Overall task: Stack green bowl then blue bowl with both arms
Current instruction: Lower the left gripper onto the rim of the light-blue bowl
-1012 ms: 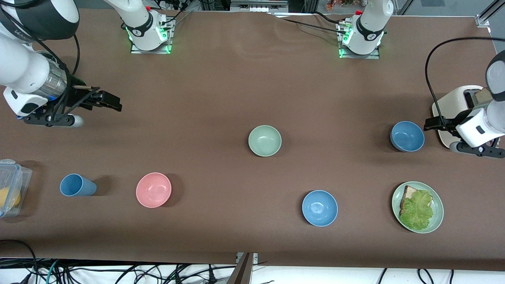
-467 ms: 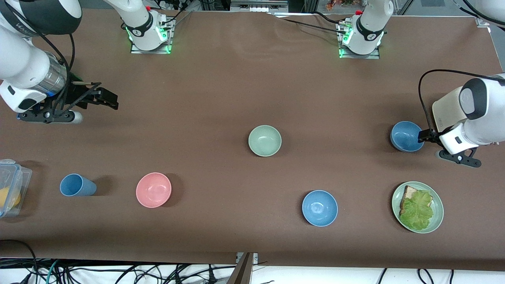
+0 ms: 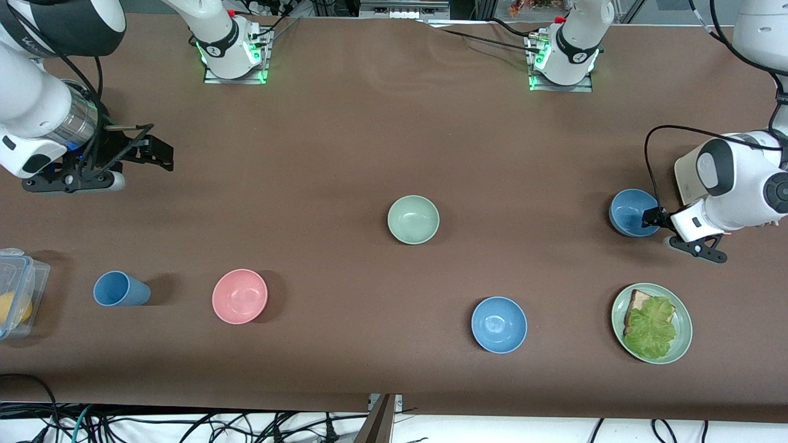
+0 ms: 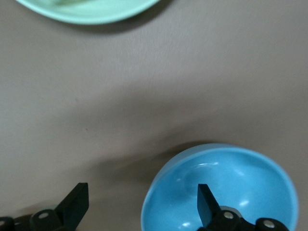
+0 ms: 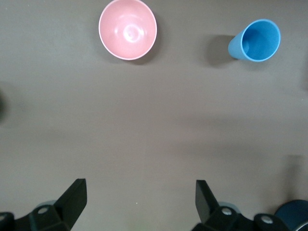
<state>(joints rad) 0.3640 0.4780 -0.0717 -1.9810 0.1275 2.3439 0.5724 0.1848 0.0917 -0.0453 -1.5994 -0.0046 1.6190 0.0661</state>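
Note:
The green bowl (image 3: 413, 219) sits upright and empty mid-table. One blue bowl (image 3: 630, 209) stands toward the left arm's end; a second blue bowl (image 3: 498, 324) lies nearer to the front camera. My left gripper (image 3: 651, 217) is open at the first blue bowl's rim. In the left wrist view (image 4: 140, 204) one finger is inside that bowl (image 4: 231, 183) and the other outside, not closed on it. My right gripper (image 3: 157, 152) is open and empty over bare table at the right arm's end, and open in its wrist view (image 5: 139, 199).
A pink bowl (image 3: 239, 296) and a blue cup (image 3: 120, 289) stand toward the right arm's end, beside a clear container (image 3: 15, 300). A green plate with a lettuce sandwich (image 3: 683, 344) lies nearer to the camera than the left gripper. A white toaster (image 3: 684, 178) shows beside the left arm.
The left arm has swung in and lowered its gripper to the rim of the blue bowl beside the toaster. The right gripper has drifted slightly toward the right arm's end of the table.

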